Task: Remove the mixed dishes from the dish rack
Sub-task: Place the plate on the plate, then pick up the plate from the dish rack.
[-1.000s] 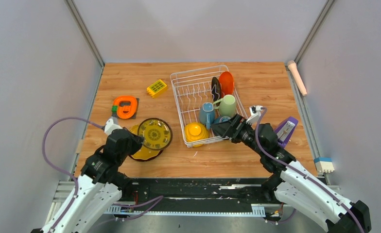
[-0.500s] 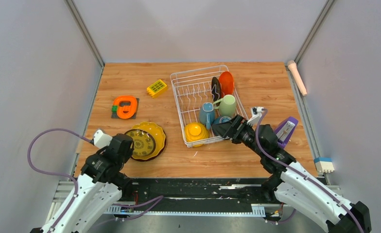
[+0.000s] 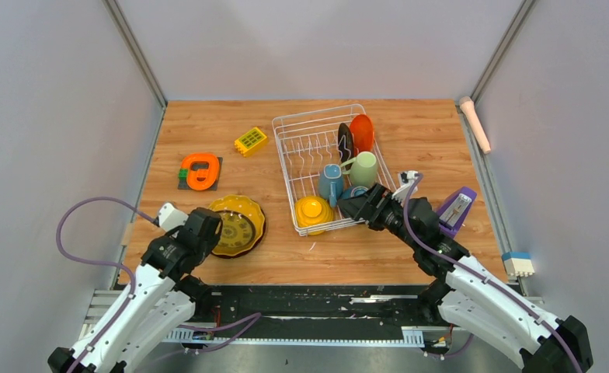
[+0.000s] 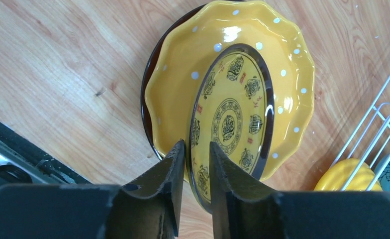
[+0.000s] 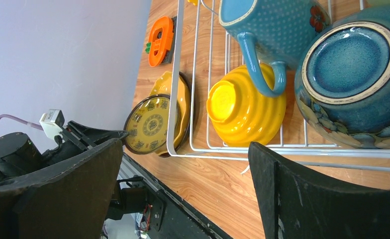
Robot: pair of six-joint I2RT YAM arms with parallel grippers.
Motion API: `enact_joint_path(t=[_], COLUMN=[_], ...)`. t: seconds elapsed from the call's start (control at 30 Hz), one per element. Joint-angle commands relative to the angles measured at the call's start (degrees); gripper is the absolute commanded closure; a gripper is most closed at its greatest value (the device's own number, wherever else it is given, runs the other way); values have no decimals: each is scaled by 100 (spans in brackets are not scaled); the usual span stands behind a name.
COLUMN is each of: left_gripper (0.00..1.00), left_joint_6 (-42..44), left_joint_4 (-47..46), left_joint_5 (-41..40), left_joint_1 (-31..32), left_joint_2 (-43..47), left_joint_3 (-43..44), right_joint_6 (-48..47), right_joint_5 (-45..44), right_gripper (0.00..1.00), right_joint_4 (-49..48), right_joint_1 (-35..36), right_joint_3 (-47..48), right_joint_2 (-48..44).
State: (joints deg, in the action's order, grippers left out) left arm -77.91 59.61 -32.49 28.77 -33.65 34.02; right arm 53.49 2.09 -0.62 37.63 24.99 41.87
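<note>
White dish rack (image 3: pixel 305 144): blue mug (image 3: pixel 331 183), green mug (image 3: pixel 363 168), inverted yellow bowl (image 3: pixel 314 211), dark bowl (image 5: pixel 354 74); orange plate (image 3: pixel 362 132), brown plate (image 3: pixel 346 141) on edge. Left of rack, patterned plate (image 4: pixel 230 124) tilted; left gripper (image 4: pixel 197 154) narrowly parted astride rim. Right gripper (image 5: pixel 185 149) wide.

Dark brown plate (image 4: pixel 144 99): bottom of the stack; only a thin sliver of rim shows past the yellow plate (image 4: pixel 183 84).
Patterned plate (image 4: pixel 228 124): near rim hidden behind the left claw (image 4: pixel 195 199); pad contact cannot be told.
Dark bowl (image 5: pixel 352 74): cut off by the right edge at the right wrist; from above, mostly behind the right claw (image 3: pixel 354 199).
Blue mug (image 5: pixel 277 25): cut off by the top edge.
Yellow bowl (image 4: pixel 344 174): partly hidden by the left claw, behind dish rack (image 4: pixel 377 129) wires.
</note>
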Motion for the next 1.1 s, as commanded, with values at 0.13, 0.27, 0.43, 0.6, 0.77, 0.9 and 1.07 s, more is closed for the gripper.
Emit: enact_joint_path(t=[0.13, 0.27, 0.43, 0.6, 0.77, 0.9, 1.07], left_gripper=[48, 23, 0, 0, 0, 0, 0], left_joint_6=[83, 200, 634, 1490, 2051, 2458, 2699], left_joint_4=[-522, -587, -679, -965, -1126, -1328, -1498], left_joint_5=[-96, -120, -151, -79, 46, 262, 502], left_joint_1=[-3, -5, -5, -3, -8, -4, -6], left_joint_2=[-185, -145, -21, 151, 231, 167, 46], left_joint_3=[45, 28, 264, 581, 760, 718, 540], right_joint_6=[-83, -89, -486, -1332, -2230, -3118, -3834], right_joint_5=[-405, -626, -960, -1332, -2267, -2282, -2269], right_gripper=[0, 0, 0, 0, 0, 0, 4], right_joint_4=[-19, 27, 42, 388, 1243, 1381, 1491], right_joint_1=[8, 8, 12, 8, -61, -331, -623], right_joint_3=[63, 23, 293, 908, 2159, 3203, 4489], right_joint_2=[-138, -169, -166, 200, 1344, 2495, 4141])
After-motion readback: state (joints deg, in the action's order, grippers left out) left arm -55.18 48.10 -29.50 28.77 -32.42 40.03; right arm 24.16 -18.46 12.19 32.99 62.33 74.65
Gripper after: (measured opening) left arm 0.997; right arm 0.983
